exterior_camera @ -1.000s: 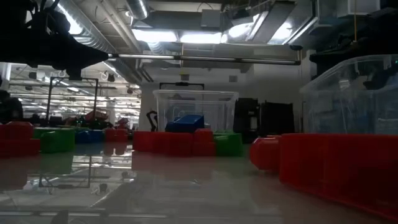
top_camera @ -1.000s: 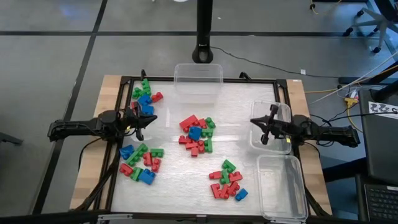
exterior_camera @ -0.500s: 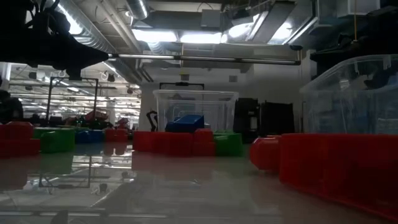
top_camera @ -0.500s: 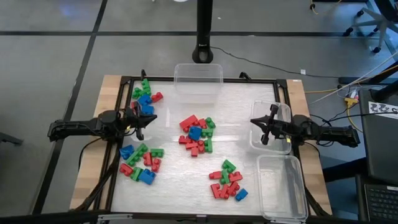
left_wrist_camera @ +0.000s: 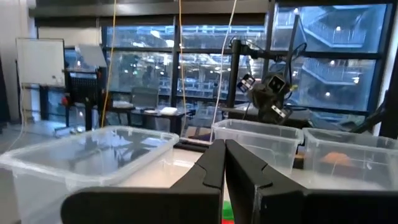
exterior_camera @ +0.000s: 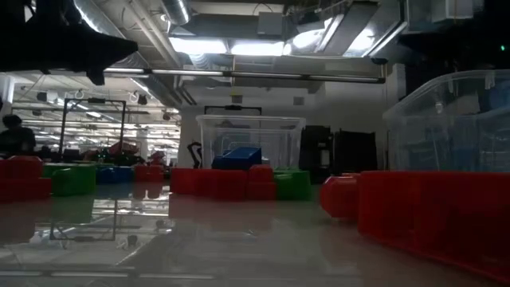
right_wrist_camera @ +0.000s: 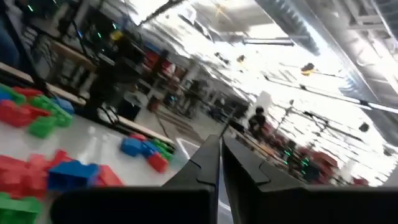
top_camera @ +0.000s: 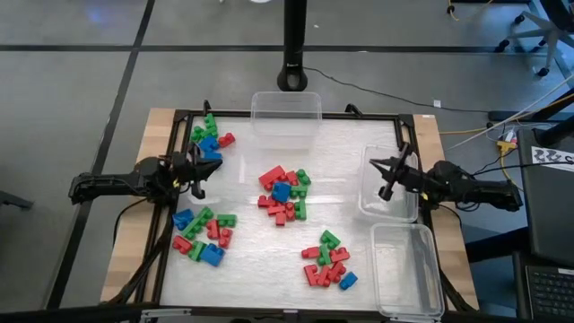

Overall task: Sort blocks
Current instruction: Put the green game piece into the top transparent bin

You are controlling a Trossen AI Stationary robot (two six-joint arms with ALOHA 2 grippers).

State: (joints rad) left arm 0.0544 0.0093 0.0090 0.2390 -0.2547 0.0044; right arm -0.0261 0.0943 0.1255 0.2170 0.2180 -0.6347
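- Your left end effector (top_camera: 203, 169) sits at mid-left of the high view, fingers (left_wrist_camera: 214, 168) pressed together, holding nothing.
- Your right end effector (top_camera: 387, 177) hangs over the upper clear tub (top_camera: 369, 205) at mid-right, fingers (right_wrist_camera: 211, 158) closed, empty.
- The blocks (top_camera: 283, 192) lie in four clusters on the worktop (top_camera: 350, 152): upper left, lower left, centre, lower centre.
- All three tubs look empty.

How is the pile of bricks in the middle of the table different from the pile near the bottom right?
The middle pile is larger and mostly red, with one blue brick sitting at its centre. The bottom-right pile is smaller, and its single blue brick lies at the pile's outer edge, nearest the clear tub. Both mix red, green and blue bricks and lie loose on the table, untouched by either claw.
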